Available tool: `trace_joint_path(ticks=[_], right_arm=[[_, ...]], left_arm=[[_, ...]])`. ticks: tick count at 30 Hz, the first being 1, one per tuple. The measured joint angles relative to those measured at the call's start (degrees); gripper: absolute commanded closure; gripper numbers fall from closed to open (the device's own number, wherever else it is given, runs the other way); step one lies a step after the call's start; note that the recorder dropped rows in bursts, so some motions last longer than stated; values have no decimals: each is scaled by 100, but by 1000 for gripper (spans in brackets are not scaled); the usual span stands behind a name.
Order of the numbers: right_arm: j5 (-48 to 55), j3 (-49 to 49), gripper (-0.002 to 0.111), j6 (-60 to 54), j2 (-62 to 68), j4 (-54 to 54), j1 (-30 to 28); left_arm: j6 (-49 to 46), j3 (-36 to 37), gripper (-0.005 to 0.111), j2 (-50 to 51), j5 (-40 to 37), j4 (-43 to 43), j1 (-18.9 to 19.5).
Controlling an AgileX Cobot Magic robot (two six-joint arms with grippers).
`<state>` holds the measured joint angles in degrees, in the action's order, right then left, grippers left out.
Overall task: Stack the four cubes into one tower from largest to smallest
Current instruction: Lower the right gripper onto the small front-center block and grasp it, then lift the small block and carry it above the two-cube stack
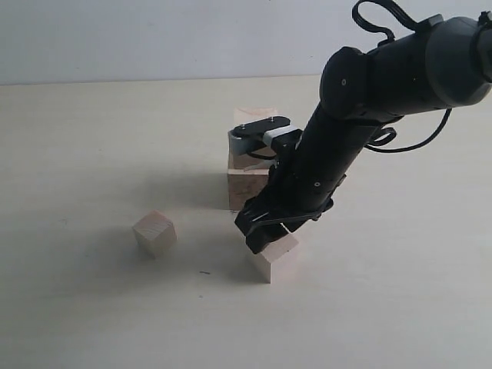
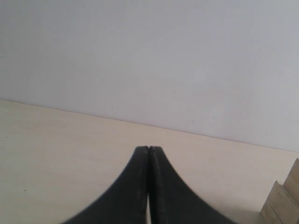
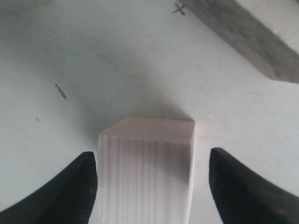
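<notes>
A mid-sized pale cube (image 1: 275, 260) (image 3: 145, 172) rests on the table near the front. My right gripper (image 1: 260, 234) (image 3: 152, 153) is lowered over it and open, one finger on each side; one finger is nearly against it, the other stands apart. Behind it is the started tower (image 1: 247, 190): a large cube with another stacked on top (image 1: 256, 117), partly hidden by my arm. Its dark-grained face (image 3: 243, 35) shows in the right wrist view. A small cube (image 1: 154, 234) lies alone to the left. My left gripper (image 2: 148, 149) is shut and empty, with the tower's stepped edge (image 2: 282, 203) beside it.
The pale tabletop (image 1: 92, 154) runs back to a plain wall (image 1: 154, 38). My right arm (image 1: 361, 108) leans in from the upper right across the tower. Small pen marks (image 3: 179, 9) dot the table by the large cube.
</notes>
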<state>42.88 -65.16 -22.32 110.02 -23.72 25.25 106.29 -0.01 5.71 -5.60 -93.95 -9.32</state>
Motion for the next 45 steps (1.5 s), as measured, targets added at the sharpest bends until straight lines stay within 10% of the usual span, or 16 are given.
trace_joint_path(ticks=[15,34,45], right_arm=[[706,0,82,25,214,-32,0],[2532,-31,82,651,-1419,-39,0],[2704,-2557,82,1446,-1772,-66,0]], left_arm=[[-12,0,107,0,126,0,0],[-12,0,107,0,210,0,0],[1,0,107,0,288,0,0]])
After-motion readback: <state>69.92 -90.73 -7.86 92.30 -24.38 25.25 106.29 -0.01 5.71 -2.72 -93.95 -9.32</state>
